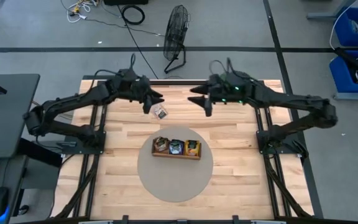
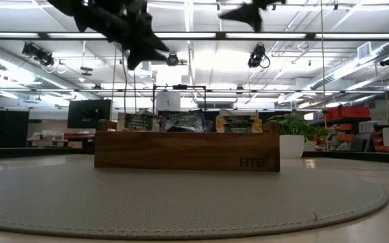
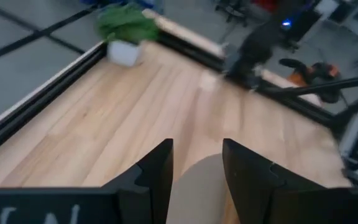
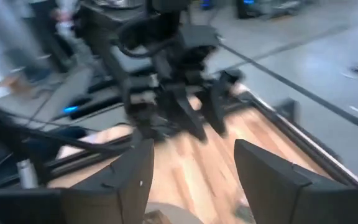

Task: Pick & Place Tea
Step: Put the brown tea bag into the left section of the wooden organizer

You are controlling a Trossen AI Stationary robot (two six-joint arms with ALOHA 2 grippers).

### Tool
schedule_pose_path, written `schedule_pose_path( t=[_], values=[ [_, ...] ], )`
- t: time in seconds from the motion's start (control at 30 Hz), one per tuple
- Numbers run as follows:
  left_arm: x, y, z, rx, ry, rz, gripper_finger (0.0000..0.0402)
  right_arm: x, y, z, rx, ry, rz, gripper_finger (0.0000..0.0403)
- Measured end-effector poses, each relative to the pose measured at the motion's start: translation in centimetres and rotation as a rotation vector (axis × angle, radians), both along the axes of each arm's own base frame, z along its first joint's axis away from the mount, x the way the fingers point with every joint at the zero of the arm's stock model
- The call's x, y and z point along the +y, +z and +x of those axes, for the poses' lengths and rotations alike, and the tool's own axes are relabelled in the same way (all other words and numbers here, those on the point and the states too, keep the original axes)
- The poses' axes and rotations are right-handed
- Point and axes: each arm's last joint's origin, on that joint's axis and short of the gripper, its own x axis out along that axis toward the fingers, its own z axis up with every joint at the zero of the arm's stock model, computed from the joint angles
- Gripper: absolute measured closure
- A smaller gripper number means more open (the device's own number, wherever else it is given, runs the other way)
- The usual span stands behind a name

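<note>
A long wooden tray (image 1: pixel 176 155) stands on a round grey mat (image 1: pixel 174 182) at the table's middle. Tea packets stand upright in its compartments: a dark one (image 2: pixel 139 122), a dark one (image 2: pixel 184 121) and an orange one (image 2: pixel 238 124). One more tea packet (image 1: pixel 160 112) lies flat on the bare wood beyond the mat. My left gripper (image 1: pixel 154 102) hangs high, just left of that packet, open with nothing between its fingers (image 3: pixel 197 155). My right gripper (image 1: pixel 199 104) hangs high to the packet's right, facing the left one, open and empty (image 4: pixel 194 155).
A small potted plant (image 3: pixel 126 31) stands at a table corner. A black floor fan (image 1: pixel 178 31) stands beyond the far edge. Black frame rails (image 1: pixel 95 134) run along both sides under the arms. Bare wood lies around the mat.
</note>
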Motion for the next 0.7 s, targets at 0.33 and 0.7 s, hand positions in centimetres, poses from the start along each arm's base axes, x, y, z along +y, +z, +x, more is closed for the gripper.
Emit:
schedule_pose_path(
  t=[0.33, 0.7],
  values=[
    [2.8, -6.4, 1.3, 0.342, 0.047, -0.023, 0.0259, 1.0, -5.0, -5.5, 0.146, -0.192, 0.154, 0.0172],
    [1.2, -11.2, 3.7, 0.585, -0.039, 0.033, 0.0259, 2.1, -10.4, -6.5, 0.248, -0.224, 0.314, 0.0172]
  ],
)
